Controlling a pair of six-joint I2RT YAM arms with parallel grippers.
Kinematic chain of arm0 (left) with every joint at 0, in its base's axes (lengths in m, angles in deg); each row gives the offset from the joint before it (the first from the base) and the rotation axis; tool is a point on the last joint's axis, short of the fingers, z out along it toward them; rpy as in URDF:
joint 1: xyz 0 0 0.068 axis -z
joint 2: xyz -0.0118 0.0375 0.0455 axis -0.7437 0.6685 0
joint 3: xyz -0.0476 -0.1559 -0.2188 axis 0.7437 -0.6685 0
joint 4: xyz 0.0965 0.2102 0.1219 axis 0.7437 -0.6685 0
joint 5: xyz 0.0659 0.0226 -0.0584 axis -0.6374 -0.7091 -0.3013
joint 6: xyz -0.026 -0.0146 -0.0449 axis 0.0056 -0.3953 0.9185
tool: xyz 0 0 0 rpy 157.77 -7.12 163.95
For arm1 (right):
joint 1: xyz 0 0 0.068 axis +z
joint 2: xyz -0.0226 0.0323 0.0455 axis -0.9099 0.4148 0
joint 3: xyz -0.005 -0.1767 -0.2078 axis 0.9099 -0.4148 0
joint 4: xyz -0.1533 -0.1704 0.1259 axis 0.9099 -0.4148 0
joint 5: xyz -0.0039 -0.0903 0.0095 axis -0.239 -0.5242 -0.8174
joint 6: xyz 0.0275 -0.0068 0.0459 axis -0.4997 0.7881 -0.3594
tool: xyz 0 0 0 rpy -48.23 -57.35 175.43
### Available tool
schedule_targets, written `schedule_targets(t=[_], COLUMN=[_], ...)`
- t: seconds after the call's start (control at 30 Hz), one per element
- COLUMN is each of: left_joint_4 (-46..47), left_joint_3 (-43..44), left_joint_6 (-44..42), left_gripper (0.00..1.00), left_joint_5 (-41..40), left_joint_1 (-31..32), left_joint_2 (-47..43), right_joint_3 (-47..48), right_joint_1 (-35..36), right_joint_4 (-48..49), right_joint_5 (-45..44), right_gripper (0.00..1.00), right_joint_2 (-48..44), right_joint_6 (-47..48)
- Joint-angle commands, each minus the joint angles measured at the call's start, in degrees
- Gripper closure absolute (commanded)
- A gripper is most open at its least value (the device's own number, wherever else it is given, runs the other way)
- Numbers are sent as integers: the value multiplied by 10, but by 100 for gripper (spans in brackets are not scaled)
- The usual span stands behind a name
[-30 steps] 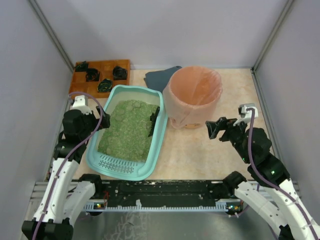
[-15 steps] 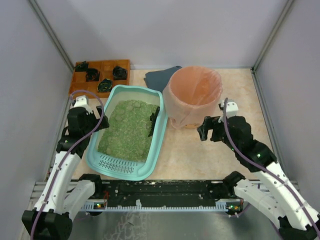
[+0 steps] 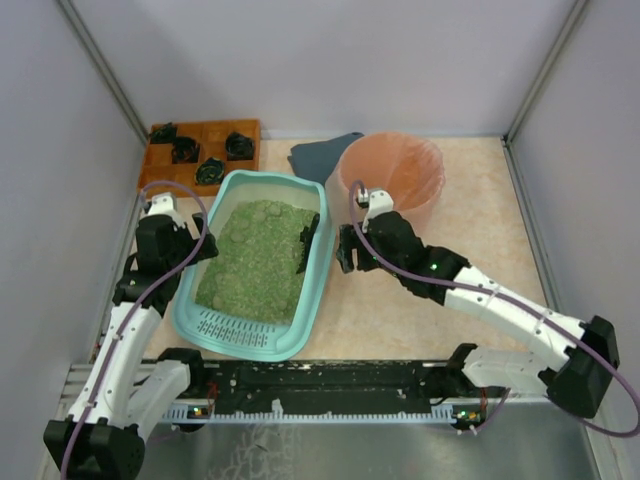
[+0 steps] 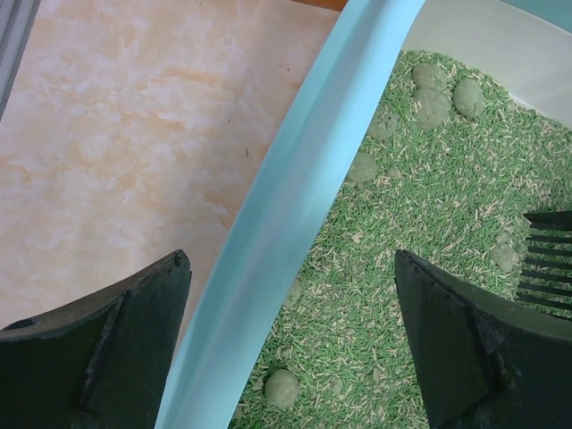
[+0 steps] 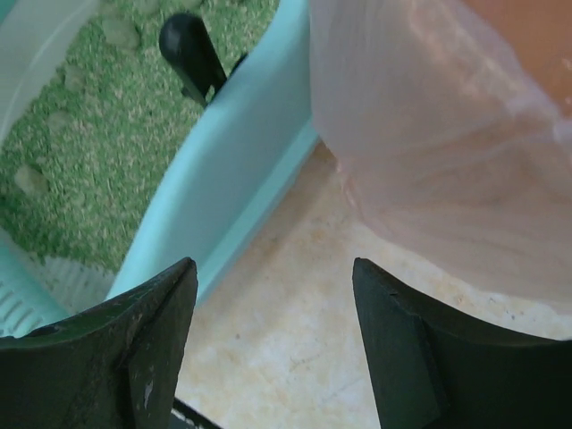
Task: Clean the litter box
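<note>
The light teal litter box (image 3: 235, 328) lies left of centre, filled with green litter and several round clumps (image 4: 283, 389). A black scoop (image 3: 308, 240) leans against its right inner wall, and its handle (image 5: 189, 49) shows in the right wrist view. My left gripper (image 3: 200, 246) is open and straddles the box's left rim (image 4: 295, 223), one finger outside and one over the litter. My right gripper (image 3: 345, 250) is open and empty. It hangs well above the table in the gap between the box's right wall (image 5: 241, 152) and the bin.
A round bin lined with a pink bag (image 3: 390, 185) stands just right of the box, close to my right fingers (image 5: 402, 340). A brown wooden tray with black pieces (image 3: 200, 150) sits at the back left. A dark grey cloth (image 3: 320, 155) lies behind the bin.
My right arm has swung left from the table's right side into the gap between bin and litter box, its jaws slightly narrower. The left arm has barely moved.
</note>
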State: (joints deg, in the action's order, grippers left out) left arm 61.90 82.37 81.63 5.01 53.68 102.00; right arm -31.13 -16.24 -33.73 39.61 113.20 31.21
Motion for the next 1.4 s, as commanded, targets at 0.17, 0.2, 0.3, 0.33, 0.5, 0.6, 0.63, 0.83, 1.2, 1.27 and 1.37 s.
schedule_targets(t=[0.17, 0.2, 0.3, 0.33, 0.5, 0.6, 0.63, 0.83, 1.2, 1.27, 1.37], left_joint_4=[5, 5, 6, 5, 4, 3, 2, 1, -16, -21, -21], left_joint_3=[17, 17, 17, 18, 18, 18, 19, 21, 28, 31, 32], left_joint_6=[4, 4, 4, 4, 5, 7, 8, 8, 24, 26, 26], left_gripper=[0, 0, 0, 0, 0, 0, 0, 0, 0, 0, 0], left_joint_5=[4, 4, 12, 14, 14, 18, 19, 22, -33, -32, -11], left_joint_1=[-4, -4, -3, -4, -3, -4, -4, -3, -8, -22, -41], left_joint_2=[4, 5, 12, 14, 16, 17, 18, 22, 37, 42, 55], right_joint_3=[34, 33, 30, 28, 31, 32, 28, 13, 13, 5, -9], right_joint_1=[10, 9, 9, 9, -3, -31, -46, -122, -252, -252, -252], right_joint_4=[240, 258, 298, 309, 341, 343, 345, 358, 309, 303, 276], right_joint_5=[-103, -103, -118, -135, -194, -205, -202, -199, -144, -85, 13], right_gripper=[31, 31, 31, 31, 30, 29, 28, 27, 25, 25, 25], right_joint_2=[81, 91, 112, 119, 155, 174, 178, 191, 142, 110, 65], right_joint_6=[-15, -16, -14, -11, 5, -1, -6, 28, 52, 66, 67])
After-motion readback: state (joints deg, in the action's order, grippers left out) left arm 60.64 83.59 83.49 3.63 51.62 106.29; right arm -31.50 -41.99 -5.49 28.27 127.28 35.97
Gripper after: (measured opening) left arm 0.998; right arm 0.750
